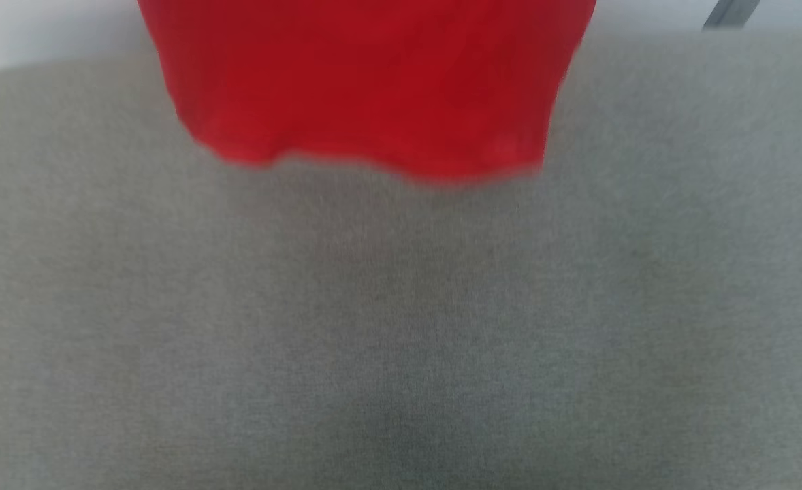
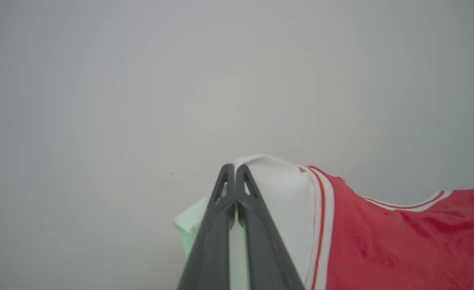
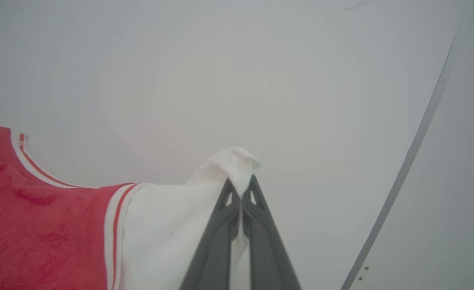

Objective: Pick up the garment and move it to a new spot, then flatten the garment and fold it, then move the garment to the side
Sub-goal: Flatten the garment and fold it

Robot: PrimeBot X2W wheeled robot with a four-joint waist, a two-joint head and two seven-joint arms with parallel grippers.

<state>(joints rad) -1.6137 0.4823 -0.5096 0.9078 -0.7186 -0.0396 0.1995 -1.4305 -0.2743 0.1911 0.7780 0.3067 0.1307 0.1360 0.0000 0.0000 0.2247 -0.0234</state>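
Observation:
The garment [image 1: 367, 82] is a red jersey hanging in the air, its wavy lower hem above the grey surface [image 1: 401, 327] in the head view. In the left wrist view my left gripper [image 2: 234, 168] is shut on a white sleeve of the garment [image 2: 285, 201], with striped trim and red cloth stretching off to the right. My right gripper [image 3: 241, 183] is shut on the other white sleeve [image 3: 172, 225] in the right wrist view; the red body [image 3: 40, 225] spreads to the left. The number on the garment is hidden.
The grey fabric-covered surface spreads wide below the hanging hem. A pale wall [image 2: 140, 80] stands behind the garment. A thin dark line [image 3: 410, 161] runs down the wall at the right of the right wrist view, and a grey bar [image 1: 728, 12] shows at the head view's top right.

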